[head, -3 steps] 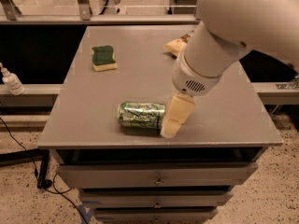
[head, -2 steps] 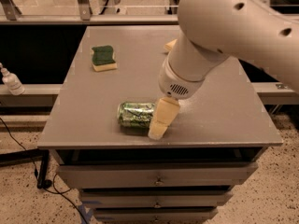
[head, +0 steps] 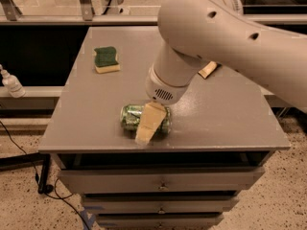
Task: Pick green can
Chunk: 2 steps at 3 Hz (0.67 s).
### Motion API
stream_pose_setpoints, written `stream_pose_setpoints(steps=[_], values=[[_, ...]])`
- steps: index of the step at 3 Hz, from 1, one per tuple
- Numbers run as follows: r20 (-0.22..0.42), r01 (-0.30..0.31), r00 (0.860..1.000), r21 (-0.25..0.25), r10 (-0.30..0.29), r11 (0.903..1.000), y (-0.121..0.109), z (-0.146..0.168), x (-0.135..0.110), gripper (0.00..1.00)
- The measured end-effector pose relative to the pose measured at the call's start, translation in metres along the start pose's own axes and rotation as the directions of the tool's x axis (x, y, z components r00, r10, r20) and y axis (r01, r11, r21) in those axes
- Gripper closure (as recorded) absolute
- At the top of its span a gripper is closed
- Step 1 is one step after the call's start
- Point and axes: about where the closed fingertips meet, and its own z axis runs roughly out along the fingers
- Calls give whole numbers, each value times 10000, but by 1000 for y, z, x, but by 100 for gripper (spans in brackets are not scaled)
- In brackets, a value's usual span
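Note:
The green can (head: 130, 118) lies on its side near the front edge of the grey table (head: 86, 123), green with pale swirling print. My gripper (head: 148, 126) hangs from the big white arm right over the can's middle. One cream finger (head: 149, 122) shows in front of the can and covers its centre. The other finger is hidden behind it.
A green-topped yellow sponge (head: 106, 59) lies at the table's back left. A tan object (head: 208, 70) peeks out behind the arm at the right. A white spray bottle (head: 10, 82) stands on a ledge at the far left. Drawers sit under the table's front edge.
The arm has swung left, and my gripper has moved from beside the can's right end to over its middle. The can has not moved.

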Motion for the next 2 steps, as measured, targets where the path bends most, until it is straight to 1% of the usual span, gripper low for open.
stream_pose_setpoints(steps=[1, 2], values=[[-39, -192, 9998, -115, 191, 9998, 3, 8, -8, 18], [-72, -334, 9994, -109, 333, 9994, 2, 9, -13, 41]])
